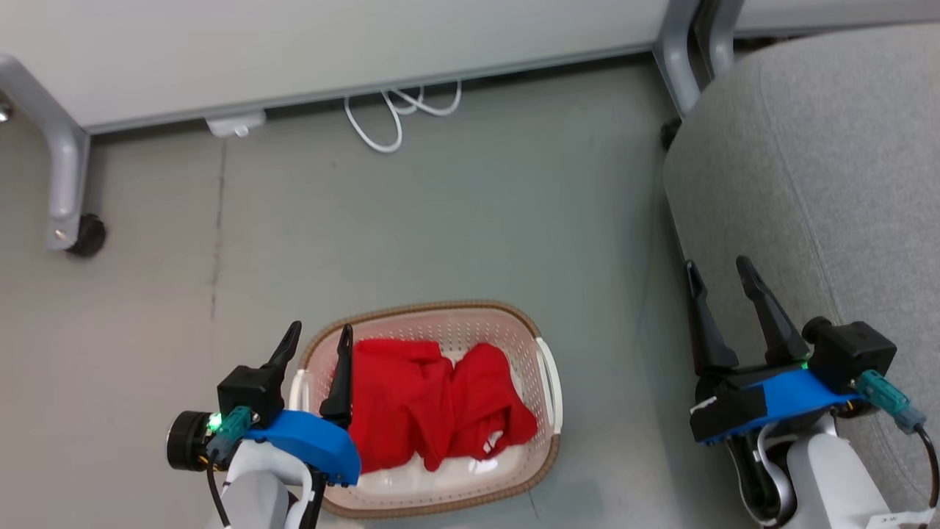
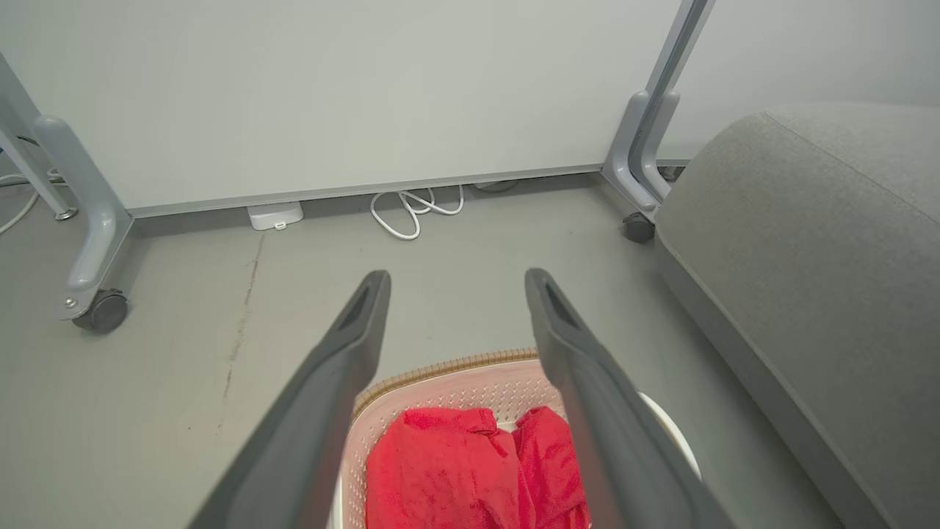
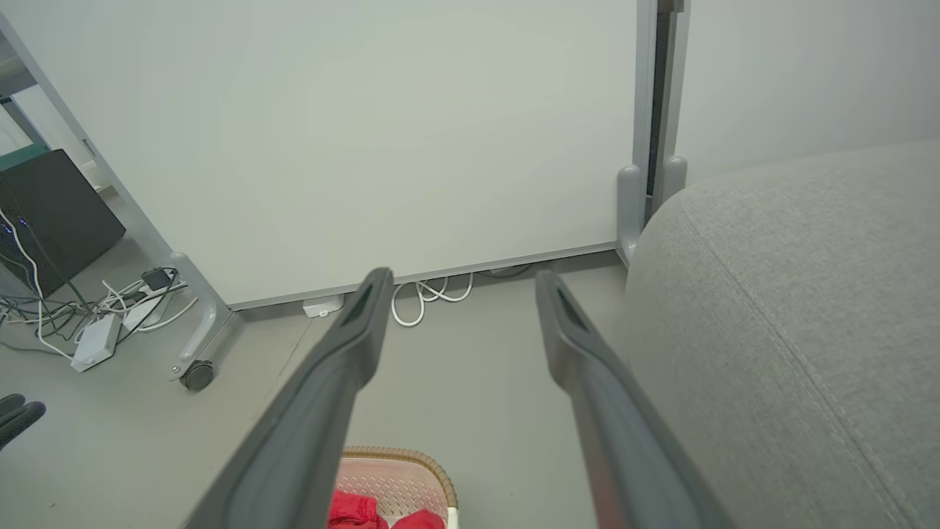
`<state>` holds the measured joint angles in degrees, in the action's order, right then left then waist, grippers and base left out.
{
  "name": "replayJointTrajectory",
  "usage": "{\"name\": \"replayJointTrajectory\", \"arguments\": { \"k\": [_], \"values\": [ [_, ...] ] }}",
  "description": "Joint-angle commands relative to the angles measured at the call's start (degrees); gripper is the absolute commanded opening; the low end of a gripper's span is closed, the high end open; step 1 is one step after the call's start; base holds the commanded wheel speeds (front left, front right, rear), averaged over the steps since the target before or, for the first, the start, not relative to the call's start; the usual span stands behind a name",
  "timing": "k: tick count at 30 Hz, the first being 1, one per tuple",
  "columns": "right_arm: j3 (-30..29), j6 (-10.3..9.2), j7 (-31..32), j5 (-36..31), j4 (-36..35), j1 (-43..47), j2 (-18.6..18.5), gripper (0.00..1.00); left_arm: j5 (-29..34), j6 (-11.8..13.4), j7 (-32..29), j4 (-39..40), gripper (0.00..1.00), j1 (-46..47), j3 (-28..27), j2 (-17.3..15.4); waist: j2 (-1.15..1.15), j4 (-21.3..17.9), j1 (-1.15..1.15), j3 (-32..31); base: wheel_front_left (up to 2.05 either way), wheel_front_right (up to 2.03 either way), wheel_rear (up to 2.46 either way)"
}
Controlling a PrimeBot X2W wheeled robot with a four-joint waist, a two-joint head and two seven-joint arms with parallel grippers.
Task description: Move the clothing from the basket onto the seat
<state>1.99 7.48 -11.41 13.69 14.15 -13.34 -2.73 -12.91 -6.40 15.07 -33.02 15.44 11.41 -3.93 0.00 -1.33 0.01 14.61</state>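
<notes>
Red clothing [image 1: 433, 404] lies crumpled in the cream basket [image 1: 540, 334] with the brown rim, on the floor at the lower middle of the head view. A bit of white trim shows on the garment's lower right. My left gripper [image 1: 319, 334] hovers open over the basket's left rim, nothing between its fingers. In the left wrist view the clothing [image 2: 470, 470] and basket [image 2: 440, 375] lie below the open left gripper [image 2: 455, 283]. My right gripper [image 1: 718, 268] stands open at the left edge of the grey seat [image 1: 830, 162]. The right wrist view shows the right gripper [image 3: 459, 279], seat [image 3: 793, 323] and basket [image 3: 400, 477].
A white partition panel [image 1: 330, 44] on grey wheeled legs [image 1: 70, 184] runs along the back. A white cable coil [image 1: 400, 110] and a small white box [image 1: 236, 123] lie at its foot. Cables and a dark box [image 3: 51, 220] sit at the far left in the right wrist view.
</notes>
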Motion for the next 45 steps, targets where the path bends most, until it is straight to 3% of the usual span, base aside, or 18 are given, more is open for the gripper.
{"name": "replayJointTrajectory", "arguments": {
  "k": [1, 24, 45],
  "values": [
    [0.26, 0.03, -0.5, 0.38, -0.06, -1.54, -0.29, 1.0, 0.4, -0.31, 0.16, -1.08, 1.0, 1.78, 0.03, -0.49, 0.0, -1.97, -0.01, 4.01, 0.0, 0.0, 0.0],
    [7.52, 0.03, -3.67, 3.67, -4.02, -8.53, -0.24, 1.0, -2.96, -1.02, -0.61, -28.88, 1.0, 19.14, 2.87, -2.18, 0.0, -9.97, -0.01, 24.2, 0.0, 0.0, 0.0],
    [11.63, 0.03, -3.85, 8.11, -9.15, -9.01, -0.23, 1.0, -4.45, 4.29, -3.66, -38.77, 1.0, 30.79, 2.07, -4.74, 0.0, -14.35, -0.01, 35.71, 0.0, 0.0, 0.0]
  ]
}}
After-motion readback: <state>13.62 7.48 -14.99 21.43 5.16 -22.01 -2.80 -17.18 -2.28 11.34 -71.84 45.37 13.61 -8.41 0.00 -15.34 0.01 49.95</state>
